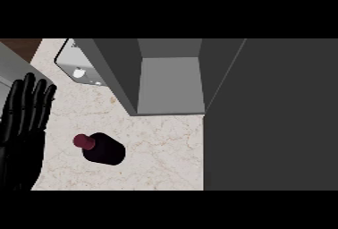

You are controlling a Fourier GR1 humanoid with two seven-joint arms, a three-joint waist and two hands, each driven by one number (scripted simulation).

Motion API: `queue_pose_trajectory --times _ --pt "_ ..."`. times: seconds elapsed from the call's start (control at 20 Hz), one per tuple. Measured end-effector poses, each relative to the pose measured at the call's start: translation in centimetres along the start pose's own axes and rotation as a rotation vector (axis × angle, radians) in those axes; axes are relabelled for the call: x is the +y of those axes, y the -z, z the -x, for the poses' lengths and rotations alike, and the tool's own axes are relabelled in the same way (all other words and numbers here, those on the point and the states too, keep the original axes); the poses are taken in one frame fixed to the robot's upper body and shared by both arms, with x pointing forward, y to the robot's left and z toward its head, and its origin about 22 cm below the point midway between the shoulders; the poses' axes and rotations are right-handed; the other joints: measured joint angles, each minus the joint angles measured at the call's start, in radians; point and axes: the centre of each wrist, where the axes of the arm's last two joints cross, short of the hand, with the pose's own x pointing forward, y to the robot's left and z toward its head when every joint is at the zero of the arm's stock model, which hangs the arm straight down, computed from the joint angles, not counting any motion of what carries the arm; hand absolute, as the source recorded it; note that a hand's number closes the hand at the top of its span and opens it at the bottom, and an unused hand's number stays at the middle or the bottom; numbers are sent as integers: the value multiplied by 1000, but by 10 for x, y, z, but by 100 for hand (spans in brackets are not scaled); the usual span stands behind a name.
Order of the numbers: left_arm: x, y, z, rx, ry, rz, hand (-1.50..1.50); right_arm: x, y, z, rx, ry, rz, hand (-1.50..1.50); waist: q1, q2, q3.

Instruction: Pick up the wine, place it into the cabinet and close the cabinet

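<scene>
**Wine waiting on the counter, cabinet open**

Head view: The wine (pixel 104 151) is sitting on the pale marbled counter (pixel 162 147), left of the middle and toward the near side. It is showing as a dark, rounded body with a red cap (pixel 83 141) pointing to the far left. Seen from so steeply above, it seems to be standing upright. Nothing is touching it.

The left hand (pixel 23 129) is resting at the left edge, released, with its black fingers straight, close together and pointing to the far side. It is staying apart from the wine, with a strip of bare counter lying between them. The right hand is not showing anywhere.

The cabinet (pixel 170 85) is standing open on the far side, beyond the wine, with its lighter grey inside facing the viewer between darker walls. A broad dark panel (pixel 271 116) is filling the right side; whether this is the door cannot be told. A pale, shiny object (pixel 74 62) is peeking out at the far left, partly hidden behind the cabinet's left wall.
</scene>
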Motion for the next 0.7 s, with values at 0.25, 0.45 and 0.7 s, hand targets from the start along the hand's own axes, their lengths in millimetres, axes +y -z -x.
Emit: queue_pose_trajectory --times 0.25,0.45,0.7 --pt "2 -15 -1 1 -28 34 -150 -1 -14 -9 31 0 -3 -150 21 -20 12" --pt "-1 -34 -3 72 -164 27 -150 11 -25 -28 69 52 -110 -150 28 -28 14" --pt "-7 -43 -23 115 -252 12 -150 17 -25 -55 94 93 -189 -150 31 -28 16"
